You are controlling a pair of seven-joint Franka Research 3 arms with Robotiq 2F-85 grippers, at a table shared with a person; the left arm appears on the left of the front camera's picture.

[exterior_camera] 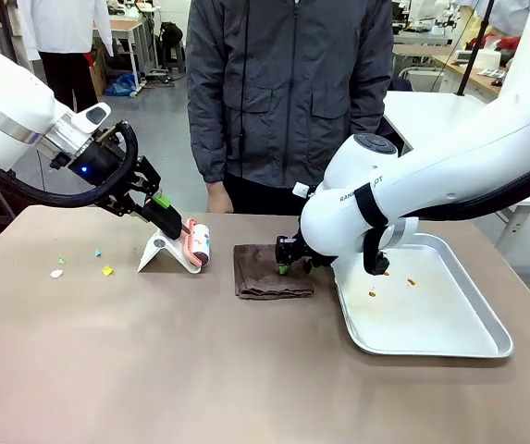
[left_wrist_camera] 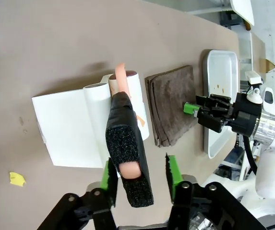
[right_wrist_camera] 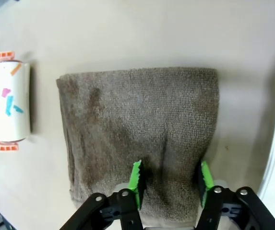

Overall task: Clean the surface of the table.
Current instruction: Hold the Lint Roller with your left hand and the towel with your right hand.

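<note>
Across the front view the table (exterior_camera: 200, 370) spreads under both arms, my left hand (exterior_camera: 158, 208) at the lint roller (exterior_camera: 197, 245), right hand (exterior_camera: 288, 266) down on the brown towel (exterior_camera: 260, 277) by the tray (exterior_camera: 440, 319). Left wrist: roller handle (left_wrist_camera: 127, 158) btwn my pads (left_wrist_camera: 109, 176), one touching, gap at the other; can't tell if gripped. Right wrist: hand pressed into towel, cloth creased btwn part-open jaws; grip unclear.

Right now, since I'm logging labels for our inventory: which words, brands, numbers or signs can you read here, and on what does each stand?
"RANKA": on the right arm's white link in the front view; what follows is too blurred to read.
Lint roller: coloured dashes, no letters.
Brown towel, metal tray: no print to read.
</note>
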